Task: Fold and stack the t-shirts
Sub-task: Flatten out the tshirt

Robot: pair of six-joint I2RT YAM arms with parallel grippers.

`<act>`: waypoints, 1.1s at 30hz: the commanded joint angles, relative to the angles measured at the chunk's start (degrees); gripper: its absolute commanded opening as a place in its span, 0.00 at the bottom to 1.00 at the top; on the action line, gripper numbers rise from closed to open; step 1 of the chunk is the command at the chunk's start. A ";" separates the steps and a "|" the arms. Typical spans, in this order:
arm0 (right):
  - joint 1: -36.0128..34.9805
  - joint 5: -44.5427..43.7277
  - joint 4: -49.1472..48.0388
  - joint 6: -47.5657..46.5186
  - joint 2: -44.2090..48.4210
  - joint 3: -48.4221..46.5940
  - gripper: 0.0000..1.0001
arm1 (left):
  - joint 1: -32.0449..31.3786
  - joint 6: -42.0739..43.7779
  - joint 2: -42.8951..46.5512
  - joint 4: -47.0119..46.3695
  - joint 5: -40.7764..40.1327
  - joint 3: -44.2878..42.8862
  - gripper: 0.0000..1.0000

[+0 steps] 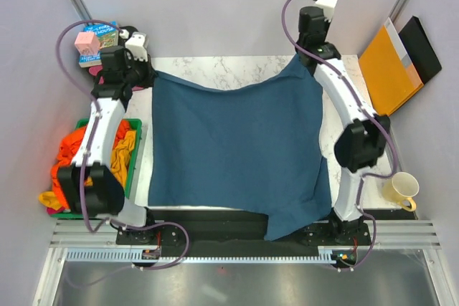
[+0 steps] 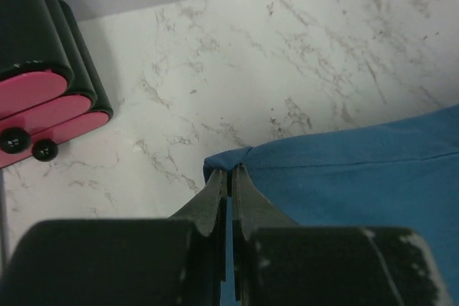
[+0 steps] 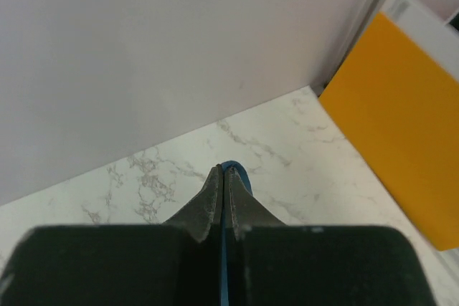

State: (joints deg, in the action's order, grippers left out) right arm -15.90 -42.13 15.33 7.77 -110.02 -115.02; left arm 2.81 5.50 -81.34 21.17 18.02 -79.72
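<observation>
Your left gripper (image 2: 229, 173) is clamped shut on the far left corner of the blue shirt (image 1: 237, 152), with a small fold of cloth bunched at its tips well above the marble table (image 2: 301, 55). Your right gripper (image 3: 224, 172) is likewise closed on the far right corner, and only a sliver of blue shows past its tips. Between the two corners the shirt's far edge sags in a shallow curve, and the right corner is drawn into a point toward the back of the table. The rest of the shirt hangs spread out over most of the table between your arms. Its near right part hangs over the near edge by your right arm's base. On your left, just beside the table, a green bin (image 1: 138, 141) holds the orange shirt (image 1: 68, 150) and the yellow shirt (image 1: 123, 150), crumpled together. A yellow mug (image 1: 399, 189) stands to the right of your right arm, apart from the cloth. An orange folder (image 1: 387, 69) lies at the far right, and a pink box (image 1: 87, 42) sits past the far left corner.
</observation>
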 commanded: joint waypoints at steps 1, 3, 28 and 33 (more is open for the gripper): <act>2.10 3.01 -2.76 4.53 -11.58 -8.36 0.00 | -0.08 2.06 -11.54 -9.12 -1.76 -6.13 0.02; 3.24 4.59 -3.38 5.06 -15.47 -12.04 0.00 | -0.08 1.97 -15.85 -9.74 -2.73 -8.42 0.02; 2.37 18.05 -6.64 10.24 -35.62 -29.03 0.00 | 0.35 -1.62 -36.43 -13.08 -17.22 -22.40 0.02; 2.45 15.85 -4.17 11.65 -33.78 -26.93 0.00 | 0.44 -1.19 -36.26 -12.91 -17.41 -23.19 0.02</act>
State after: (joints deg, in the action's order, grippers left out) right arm -13.41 -25.71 10.57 17.45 -145.01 -142.56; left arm 2.83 5.30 -117.89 11.46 3.03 -99.70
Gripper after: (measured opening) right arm 0.010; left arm 0.034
